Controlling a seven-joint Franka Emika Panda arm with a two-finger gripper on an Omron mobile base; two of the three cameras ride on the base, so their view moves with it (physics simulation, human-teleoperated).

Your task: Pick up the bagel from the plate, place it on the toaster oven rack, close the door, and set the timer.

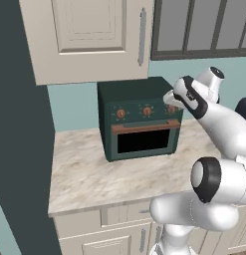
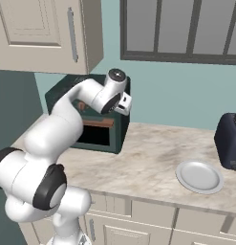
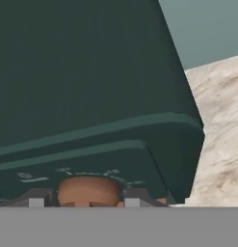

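One plate [image 2: 200, 176], three copper knobs (tool [image 3: 89, 201] pinching the rightmost [image 3: 89, 191]), door [image 1: 145, 139] closed.

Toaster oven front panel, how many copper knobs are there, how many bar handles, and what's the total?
Copper knobs: 3, the left, the middle, and the right beside the pincer
Bar handles: 1
Total: 4

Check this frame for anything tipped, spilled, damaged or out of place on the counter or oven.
Nothing stands out. The door sits shut and square on the toaster oven, the plate lies flat and bare on the counter, and the gripper straddles a copper knob squarely.
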